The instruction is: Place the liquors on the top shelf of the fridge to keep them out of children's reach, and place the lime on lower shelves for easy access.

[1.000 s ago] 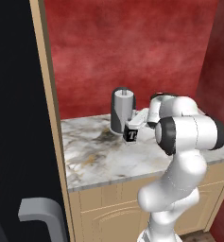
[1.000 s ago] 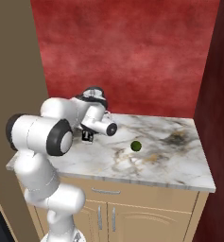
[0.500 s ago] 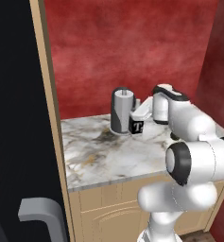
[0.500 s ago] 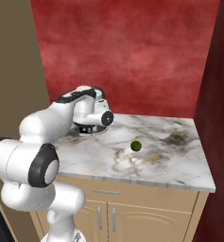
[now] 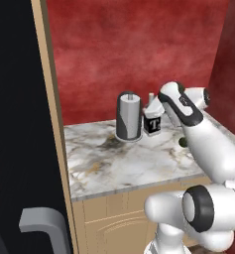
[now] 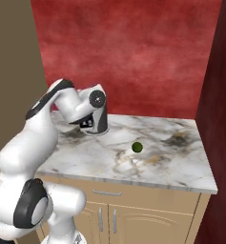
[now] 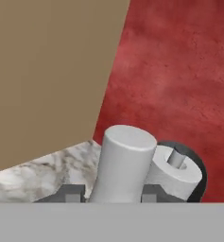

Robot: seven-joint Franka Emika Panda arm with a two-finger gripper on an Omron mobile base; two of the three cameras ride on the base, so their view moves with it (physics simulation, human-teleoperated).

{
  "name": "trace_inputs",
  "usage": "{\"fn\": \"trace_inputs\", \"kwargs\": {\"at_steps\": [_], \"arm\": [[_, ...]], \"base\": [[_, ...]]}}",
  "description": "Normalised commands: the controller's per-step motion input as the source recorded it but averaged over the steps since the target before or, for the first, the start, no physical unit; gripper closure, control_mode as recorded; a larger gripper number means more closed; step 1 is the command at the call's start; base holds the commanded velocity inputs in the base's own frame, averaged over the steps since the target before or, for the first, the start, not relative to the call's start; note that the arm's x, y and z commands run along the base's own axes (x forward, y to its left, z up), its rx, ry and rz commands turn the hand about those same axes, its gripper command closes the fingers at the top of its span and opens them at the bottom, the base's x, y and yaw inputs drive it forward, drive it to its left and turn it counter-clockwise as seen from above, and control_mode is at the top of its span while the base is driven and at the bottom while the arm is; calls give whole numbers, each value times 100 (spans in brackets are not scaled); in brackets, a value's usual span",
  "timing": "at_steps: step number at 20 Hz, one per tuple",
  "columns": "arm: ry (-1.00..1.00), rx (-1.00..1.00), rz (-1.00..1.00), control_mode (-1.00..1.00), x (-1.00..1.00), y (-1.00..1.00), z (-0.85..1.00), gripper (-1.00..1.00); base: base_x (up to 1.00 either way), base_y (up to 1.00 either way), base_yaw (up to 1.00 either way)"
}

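Hand (image 7: 112, 196) pinching the white neck of the square liquor bottle (image 5: 152, 119), just beside the paper-towel roll (image 5: 129, 116) on the marble table (image 6: 181, 162); lime (image 6: 137, 147) well apart.

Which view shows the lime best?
Right base view: the lime sits unobstructed on the marble counter, right of the arm. In the left base view just a dark sliver peeks out beside the arm's forearm.
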Motion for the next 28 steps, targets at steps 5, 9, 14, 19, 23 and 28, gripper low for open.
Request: {"fn": "trace_inputs", "kwargs": {"at_steps": [5,9,14,19,23,28], "arm": [[4,-18,-4,-100,-87,-9,52,100],[0,-8,-6,-100,-83,-3,64,100],[-1,0,-7,-100,-80,0,65,100],[-9,3,-7,-100,-91,0,30,100],[-8,6,-10,-100,-86,0,10,100],[-3,4,-7,-100,-46,0,37,100]], "base": [[0,0,0],[0,0,0],[0,0,0],[0,0,0],[0,0,0],[0,0,0]]}}
